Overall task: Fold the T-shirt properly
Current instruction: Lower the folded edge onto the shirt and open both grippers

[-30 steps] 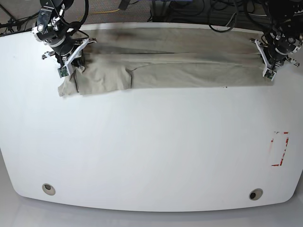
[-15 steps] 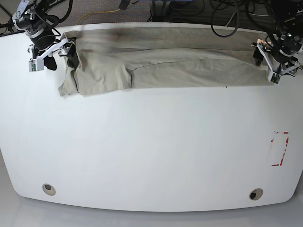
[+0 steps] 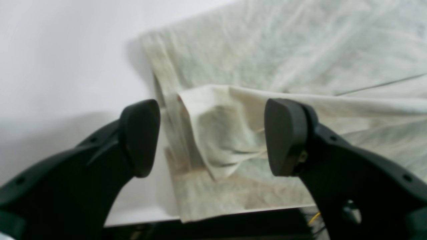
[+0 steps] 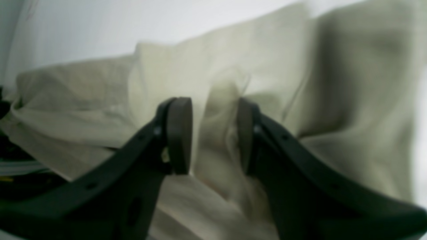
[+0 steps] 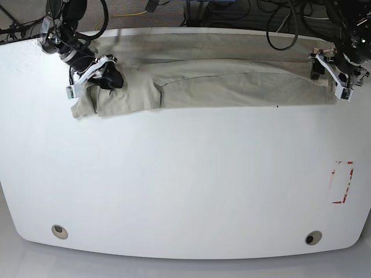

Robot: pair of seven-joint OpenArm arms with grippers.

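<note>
Since the previous frame, the right gripper has swung inward from the table's far-left edge onto the T-shirt; its jaws, slightly parted, straddle a raised fold. 1 T-shirt lies stretched along the far edge. 2 round holes mark the near edge; 1 red-marked rectangle lies right. The left gripper is spread open over the hem.

White worktop, rounded corners. Two round holes near front edge: one front-left, one front-right. Red-and-white dashed rectangle marking near right edge. Tiny dark speck on far part of worktop. Black cables and yellow cable on floor behind.
</note>
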